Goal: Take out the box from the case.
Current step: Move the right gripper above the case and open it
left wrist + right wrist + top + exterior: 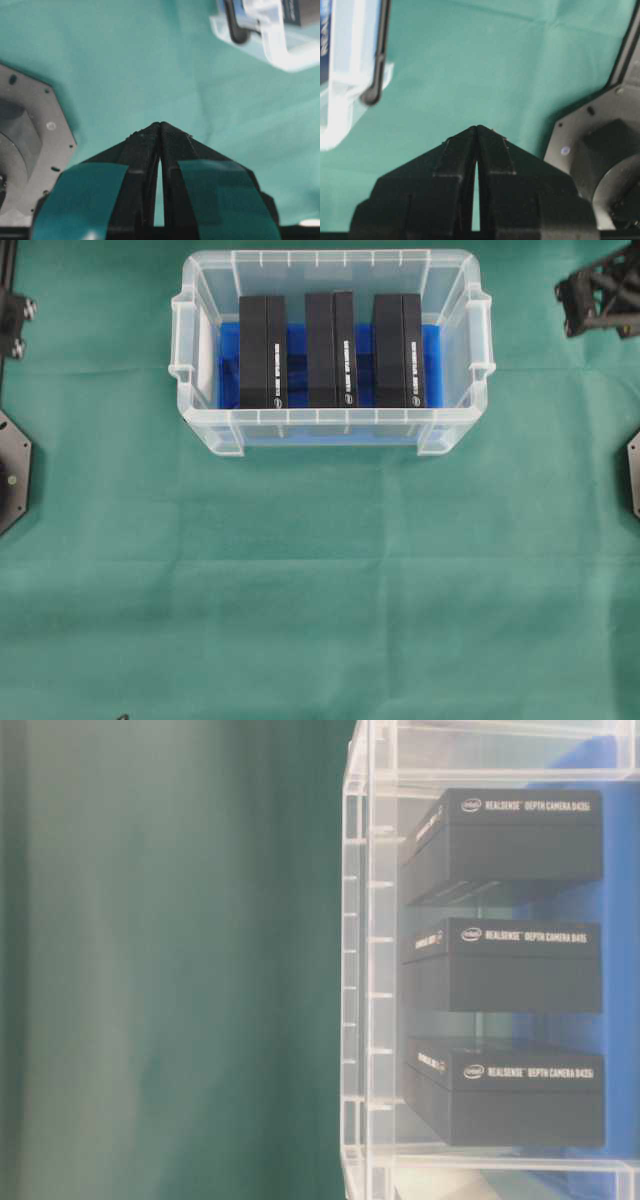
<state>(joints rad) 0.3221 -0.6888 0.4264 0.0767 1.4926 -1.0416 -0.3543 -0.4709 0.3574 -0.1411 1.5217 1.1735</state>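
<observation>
The case [330,417], a clear plastic bin with a blue cloth [228,360] on its bottom, stands at the back middle of the green table. Three black boxes stand on edge inside it, side by side: left [263,350], middle [330,348], right [398,348]. The table-level view shows their white lettering through the case wall [355,970]. My left gripper [160,124] is shut on nothing, over bare cloth, with a case corner [272,42] far ahead to its right. My right gripper [477,126] is also shut and empty, and a case corner [350,75] lies to its left.
Green cloth covers the whole table [320,590]. Arm base plates sit at the left edge [12,470] and the right edge [634,470]. They also show in the wrist views as a grey plate [30,150] and a dark plate [600,150]. Black arm structure stands at the top right [600,295].
</observation>
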